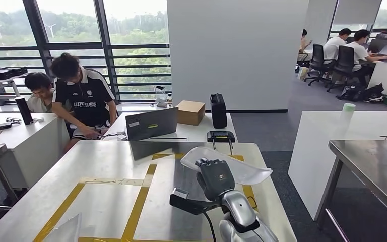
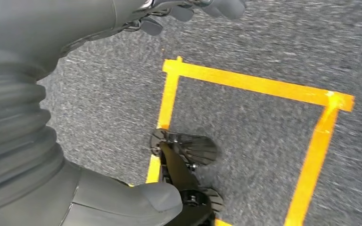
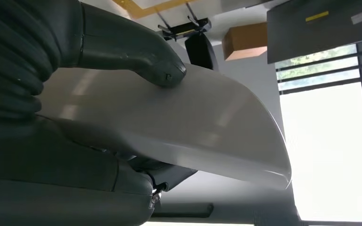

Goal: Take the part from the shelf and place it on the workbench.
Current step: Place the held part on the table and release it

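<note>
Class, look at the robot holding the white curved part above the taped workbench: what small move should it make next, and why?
Probably lower the right hand until the white curved part rests on the workbench, then let go. The hand grips the part, thumb pressed on its surface, and the part already seems to sit over the bench beside the yellow tape, so only the descent appears left.

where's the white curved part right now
In the head view the white curved plastic part is gripped in the right hand, over the right side of the yellow-taped white workbench.
</note>
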Robot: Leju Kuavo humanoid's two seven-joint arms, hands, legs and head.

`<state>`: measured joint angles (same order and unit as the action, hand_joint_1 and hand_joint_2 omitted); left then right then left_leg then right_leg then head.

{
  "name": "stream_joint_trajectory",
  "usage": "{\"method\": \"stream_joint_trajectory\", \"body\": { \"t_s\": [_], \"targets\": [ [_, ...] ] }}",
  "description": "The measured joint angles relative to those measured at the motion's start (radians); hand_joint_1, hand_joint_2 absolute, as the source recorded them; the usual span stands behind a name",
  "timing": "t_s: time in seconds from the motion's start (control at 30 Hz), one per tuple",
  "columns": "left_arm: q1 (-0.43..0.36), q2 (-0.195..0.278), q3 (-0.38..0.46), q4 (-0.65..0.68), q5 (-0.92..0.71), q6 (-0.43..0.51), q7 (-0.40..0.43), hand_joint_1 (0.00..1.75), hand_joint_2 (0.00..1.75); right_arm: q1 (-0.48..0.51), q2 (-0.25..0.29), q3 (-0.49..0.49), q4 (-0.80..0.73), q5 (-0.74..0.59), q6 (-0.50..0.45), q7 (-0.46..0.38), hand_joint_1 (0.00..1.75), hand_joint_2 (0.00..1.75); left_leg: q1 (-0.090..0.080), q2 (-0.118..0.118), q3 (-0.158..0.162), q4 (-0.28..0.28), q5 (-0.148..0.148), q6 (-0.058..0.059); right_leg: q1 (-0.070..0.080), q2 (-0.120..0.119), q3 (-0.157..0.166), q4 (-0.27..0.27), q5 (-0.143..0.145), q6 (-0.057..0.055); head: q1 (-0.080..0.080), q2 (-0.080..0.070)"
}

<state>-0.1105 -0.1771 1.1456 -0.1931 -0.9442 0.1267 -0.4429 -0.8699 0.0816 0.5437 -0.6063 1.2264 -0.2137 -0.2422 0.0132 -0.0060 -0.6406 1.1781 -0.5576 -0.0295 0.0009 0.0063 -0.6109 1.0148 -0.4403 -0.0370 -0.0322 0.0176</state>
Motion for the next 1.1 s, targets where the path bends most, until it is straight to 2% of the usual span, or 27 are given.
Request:
{"method": "stream_joint_trajectory", "body": {
  "t_s": [0.03, 0.07, 0.1, 0.13, 0.2, 0.23, 0.27, 0.3, 0.4, 0.47, 0.53, 0.57, 0.6, 0.63, 0.7, 0.73, 0.77, 0.8, 0.9, 1.03, 1.1],
  "targets": [
    [0.0, 0.0, 0.0, 0.0, 0.0, 0.0, 0.0, 0.0, 1.75, 0.003, 0.0, 0.0, 0.0, 0.0, 0.001, 0.0, 1.75, 1.75, 0.0, 0.0, -0.041, 0.066, -0.018, -0.002, 0.001, 0.0, 0.006, 0.0, -0.006, -0.003, 0.0, 0.0],
    [0.001, 0.0, 0.0, 0.0, 0.0, 0.0, 0.0, 0.0, 1.75, 0.006, 0.0, 0.0, 0.0, 0.0, 0.002, 0.0, 1.75, 1.75, 0.001, 0.0, -0.076, 0.112, -0.023, -0.004, 0.001, 0.0, 0.013, 0.001, -0.013, -0.004, 0.0, 0.0],
    [0.003, 0.0, 0.0, 0.0, 0.0, 0.0, 0.0, 0.0, 1.75, 0.01, 0.0, 0.0, 0.0, 0.0, 0.003, 0.0, 1.75, 1.75, 0.001, 0.0, -0.094, 0.123, -0.008, -0.005, 0.002, 0.001, 0.021, 0.003, -0.02, -0.003, 0.0, 0.0],
    [0.004, 0.0, 0.0, 0.0, 0.0, 0.0, 0.0, 0.0, 1.75, 0.012, 0.0, 0.0, 0.0, -0.001, 0.005, 0.0, 1.75, 1.75, 0.001, 0.0, -0.093, 0.097, 0.026, -0.004, 0.001, 0.002, 0.029, 0.005, -0.028, -0.002, 0.0, 0.0],
    [0.004, 0.001, 0.0, 0.0, 0.0, 0.0, 0.0, 0.0, 1.75, 0.014, 0.0, 0.0, 0.0, -0.002, 0.007, 0.0, 1.75, 1.75, 0.0, 0.001, -0.049, -0.028, 0.111, -0.001, 0.0, 0.003, 0.046, 0.011, -0.047, 0.004, 0.0, 0.0],
    [0.004, 0.002, 0.0, 0.0, 0.0, 0.001, 0.0, 0.0, 1.75, 0.013, 0.0, 0.0, 0.0, -0.002, 0.008, 0.0, 1.75, 1.75, -0.002, 0.001, -0.025, -0.084, 0.132, 0.003, 0.001, 0.004, 0.05, 0.015, -0.055, 0.009, 0.0, 0.0],
    [0.003, 0.002, 0.0, 0.0, 0.0, 0.001, 0.0, 0.0, 1.75, 0.012, 0.0, 0.0, 0.0, -0.002, 0.008, 0.0, 1.75, 1.75, -0.003, 0.001, -0.009, -0.12, 0.14, 0.007, 0.002, 0.004, 0.052, 0.017, -0.061, 0.015, 0.0, 0.0],
    [0.002, 0.002, 0.0, 0.0, 0.0, 0.001, 0.0, 0.0, 1.75, 0.012, 0.0, 0.0, 0.0, -0.003, 0.009, 0.0, 1.75, 1.75, -0.005, 0.0, -0.003, -0.132, 0.133, 0.012, 0.003, 0.005, 0.051, 0.017, -0.064, 0.02, 0.0, 0.0],
    [0.003, 0.002, 0.0, 0.0, 0.0, 0.001, 0.0, 0.0, 1.75, 0.012, 0.0, 0.001, 0.0, -0.003, 0.009, -0.001, 1.75, 1.75, -0.003, -0.002, 0.005, -0.141, 0.125, 0.029, 0.003, 0.005, 0.052, 0.018, -0.075, 0.036, 0.001, 0.001],
    [0.003, 0.002, 0.0, 0.0, 0.002, 0.001, -0.005, 0.0, 1.75, 0.009, 0.0, 0.001, 0.0, -0.005, 0.009, -0.003, 1.75, 1.75, 0.0, -0.001, 0.016, -0.147, 0.121, 0.04, 0.001, 0.003, 0.023, 0.078, -0.103, 0.046, 0.002, 0.001],
    [0.001, 0.002, 0.0, 0.0, 0.012, 0.0, -0.018, 0.0, 1.75, 0.012, -0.001, 0.002, 0.0, -0.007, 0.01, -0.008, 1.75, 1.75, 0.0, 0.0, 0.023, -0.148, 0.113, 0.047, -0.001, 0.001, -0.055, 0.207, -0.145, 0.052, 0.003, 0.001],
    [0.001, 0.002, 0.0, 0.0, 0.02, -0.002, -0.027, 0.0, 1.75, 0.018, -0.002, 0.002, 0.0, -0.008, 0.011, -0.011, 1.75, 1.75, 0.0, 0.0, 0.026, -0.147, 0.109, 0.049, -0.002, 0.001, -0.094, 0.263, -0.154, 0.054, 0.003, 0.001],
    [0.002, 0.002, 0.001, 0.0, 0.03, -0.006, -0.037, 0.0, 1.75, 0.024, -0.003, 0.002, 0.001, -0.01, 0.011, -0.014, 1.75, 1.75, 0.0, -0.001, 0.03, -0.147, 0.105, 0.049, -0.004, 0.001, -0.122, 0.291, -0.147, 0.056, 0.003, 0.001],
    [0.002, 0.002, 0.002, 0.0, 0.039, -0.013, -0.048, 0.0, 1.75, 0.029, -0.005, 0.003, 0.001, -0.014, 0.012, -0.017, 1.75, 1.75, 0.0, -0.002, 0.035, -0.146, 0.1, 0.048, -0.006, 0.001, -0.129, 0.276, -0.119, 0.056, 0.003, 0.001],
    [0.003, 0.002, 0.006, 0.0, 0.052, -0.032, -0.068, 0.0, 1.75, 0.033, -0.007, 0.004, 0.001, -0.026, 0.017, -0.03, 1.75, 1.75, 0.0, -0.004, 0.047, -0.145, 0.09, 0.043, -0.008, -0.001, -0.09, 0.152, -0.033, 0.053, 0.003, 0.001],
    [0.002, 0.002, 0.008, 0.0, 0.056, -0.042, -0.076, 0.0, 1.75, 0.033, -0.008, 0.004, 0.001, -0.034, 0.023, -0.041, 1.75, 1.75, -0.002, -0.005, 0.051, -0.144, 0.085, 0.038, -0.007, -0.002, -0.062, 0.086, -0.005, 0.05, 0.003, 0.001],
    [0.001, 0.002, 0.009, 0.0, 0.058, -0.051, -0.082, 0.0, 1.75, 0.035, -0.008, 0.004, 0.001, -0.042, 0.029, -0.051, 1.75, 1.75, -0.002, -0.005, 0.054, -0.144, 0.081, 0.032, -0.005, -0.002, -0.041, 0.041, 0.01, 0.046, 0.003, 0.001],
    [0.0, 0.002, 0.01, 0.0, 0.059, -0.057, -0.086, 0.0, 1.75, 0.037, -0.007, 0.005, 0.001, -0.047, 0.034, -0.06, 1.75, 1.75, -0.004, -0.005, 0.055, -0.143, 0.078, 0.03, -0.003, -0.002, -0.03, 0.019, 0.011, 0.044, 0.002, 0.001],
    [-0.001, 0.003, 0.015, 0.0, 0.063, -0.067, -0.093, 0.0, 1.75, 0.048, -0.006, 0.008, 0.002, -0.053, 0.042, -0.07, 1.75, 1.75, -0.004, -0.002, 0.059, -0.145, 0.075, 0.033, 0.0, 0.001, -0.025, 0.013, 0.009, 0.041, 0.002, 0.001],
    [-0.001, 0.002, 0.017, 0.0, 0.065, -0.074, -0.098, 0.0, 1.75, 0.051, -0.006, 0.013, 0.004, -0.06, 0.047, -0.077, 1.75, 1.75, -0.004, -0.001, 0.068, -0.158, 0.077, 0.025, 0.001, 0.003, -0.024, 0.013, 0.005, 0.034, 0.002, 0.001],
    [-0.001, 0.003, 0.019, 0.0, 0.066, -0.074, -0.098, 0.0, 1.75, 0.052, -0.006, 0.016, 0.006, -0.069, 0.049, -0.086, 0.87, 0.87, -0.004, -0.001, 0.07, -0.161, 0.077, 0.022, 0.001, 0.003, -0.023, 0.013, 0.004, 0.031, 0.002, 0.001]
  ]
}}
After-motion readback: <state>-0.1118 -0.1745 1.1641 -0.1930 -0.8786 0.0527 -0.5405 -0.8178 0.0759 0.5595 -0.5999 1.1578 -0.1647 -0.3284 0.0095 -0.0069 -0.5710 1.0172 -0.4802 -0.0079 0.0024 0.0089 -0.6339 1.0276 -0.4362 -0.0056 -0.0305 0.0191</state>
